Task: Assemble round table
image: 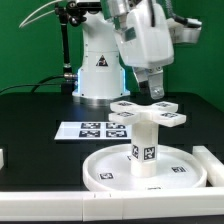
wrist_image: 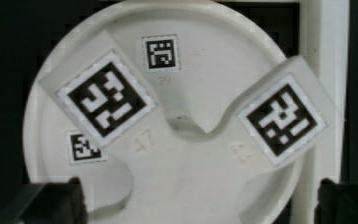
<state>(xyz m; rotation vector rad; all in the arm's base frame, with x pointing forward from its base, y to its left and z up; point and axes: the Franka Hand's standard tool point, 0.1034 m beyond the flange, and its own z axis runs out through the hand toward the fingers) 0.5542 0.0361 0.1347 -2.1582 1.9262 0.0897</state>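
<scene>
The large round disc [image: 103, 172] lies flat at the front of the black table. The short thick leg [image: 145, 150] stands upright on it. The cross-shaped piece [image: 140, 112] sits on top of the leg. My gripper [image: 152, 97] hovers just above the far side of the cross. In the wrist view the cross [wrist_image: 194, 160] fills the middle, its tagged arms spread over the disc [wrist_image: 176, 25]. My gripper [wrist_image: 197, 205] is open; its dark fingertips [wrist_image: 55, 200] stand wide apart on either side of the cross, and I see no contact.
The marker board [image: 85, 130] lies behind the disc, toward the exterior view's left. A white rail block [image: 210, 165] lies at the disc's right, and another [image: 3, 157] shows at the left edge. The arm's white base [image: 100, 65] stands at the back.
</scene>
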